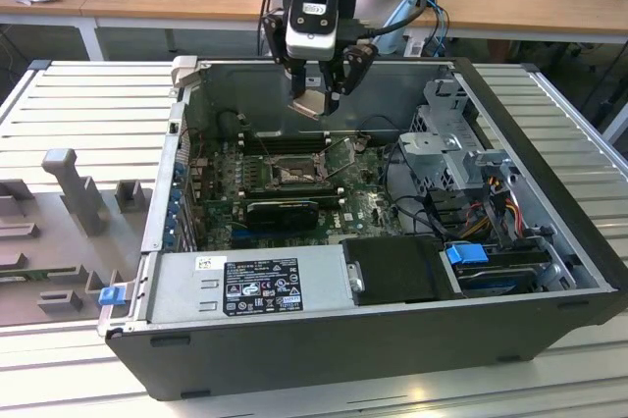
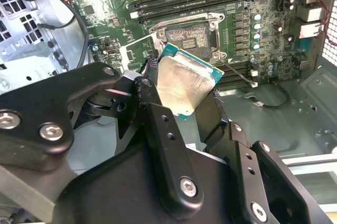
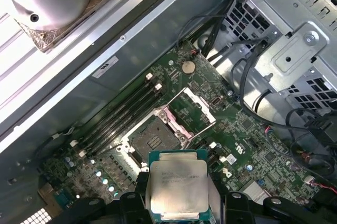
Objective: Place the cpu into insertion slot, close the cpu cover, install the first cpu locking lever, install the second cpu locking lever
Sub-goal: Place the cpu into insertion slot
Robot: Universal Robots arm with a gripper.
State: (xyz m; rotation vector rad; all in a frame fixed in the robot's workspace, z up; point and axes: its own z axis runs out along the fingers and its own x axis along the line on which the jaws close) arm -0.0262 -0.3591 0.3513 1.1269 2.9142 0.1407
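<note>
One pincer (image 1: 319, 94) snug on the cpu (image 3: 178, 187) (two edges)

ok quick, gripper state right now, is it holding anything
gripper: shut on the cpu, up above the motherboard

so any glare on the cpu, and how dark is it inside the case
In the second wrist view the cpu has a bright washed-out glare across its metal lid; in the first wrist view that lid is evenly lit, only a dull sheen; in the exterior view the motherboard lies shaded inside the case, dimmer than the pale slatted table around it.
</note>
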